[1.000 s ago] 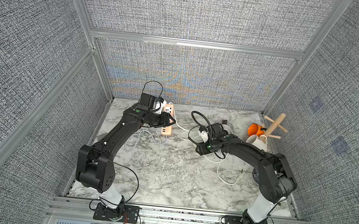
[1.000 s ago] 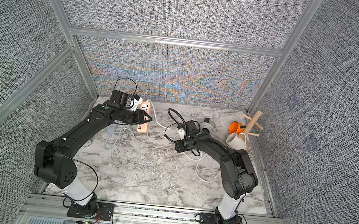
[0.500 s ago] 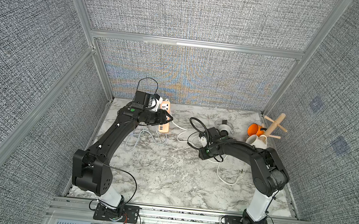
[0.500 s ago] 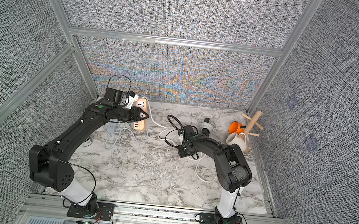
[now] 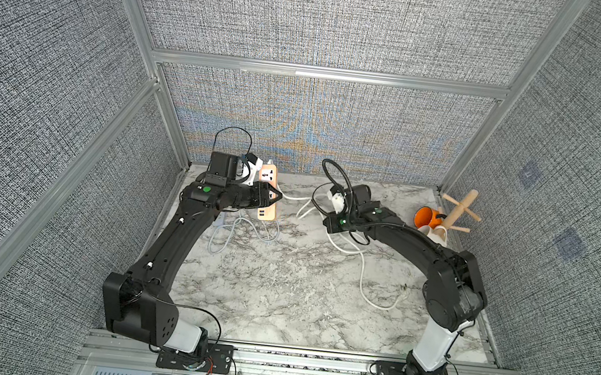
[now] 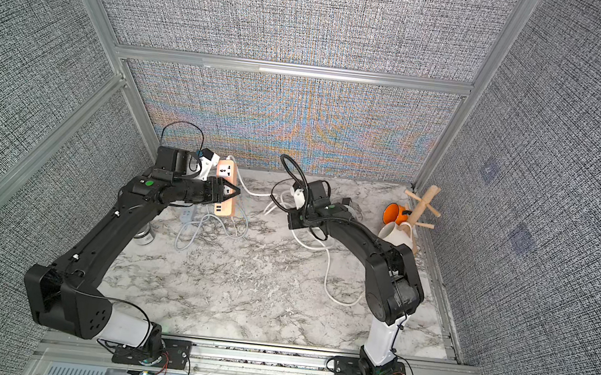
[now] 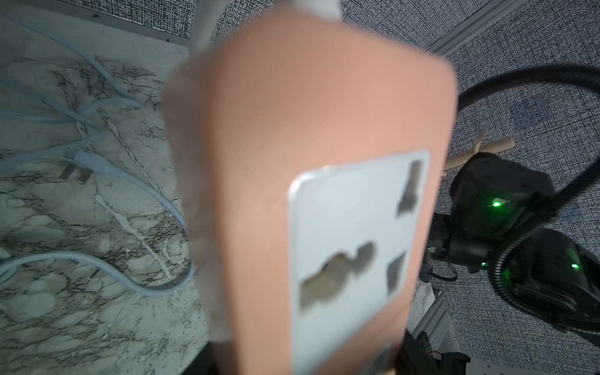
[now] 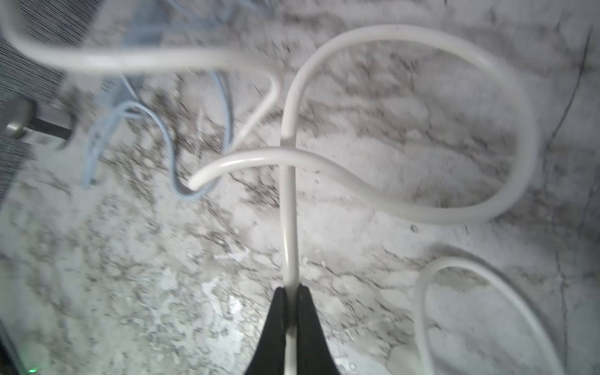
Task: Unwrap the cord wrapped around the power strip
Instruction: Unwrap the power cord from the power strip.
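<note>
Quick read on the cord job. The left fingers are clamped across the narrow width of the power strip, so they stand part open around its body. The strip sits at the back left of the table, and from the left wrist view it looks lifted clear of the surface, though I can't be sure. Its long axis runs roughly from the back wall toward the front, socket face up.

The right fingers are pinched all the way shut on the cord, which runs straight out from between the tips in the right wrist view.

What matters for the next move: the cord leaves the strip at its back-wall end and trails off to the right, toward the right arm, so that arm is the nearer one for pulling slack. The pull should go away from the strip, more or less across its long axis.

Materials: the strip is a smooth peach plastic block with rounded corners and white socket plates. The cord is thick, glossy, white and springy, lying in wide loops on the marble-look table. I see no turns crossing the socket face, so my guess is it's mostly unwound. A thinner blue-grey cable lies just beside the strip and could snag.
</note>
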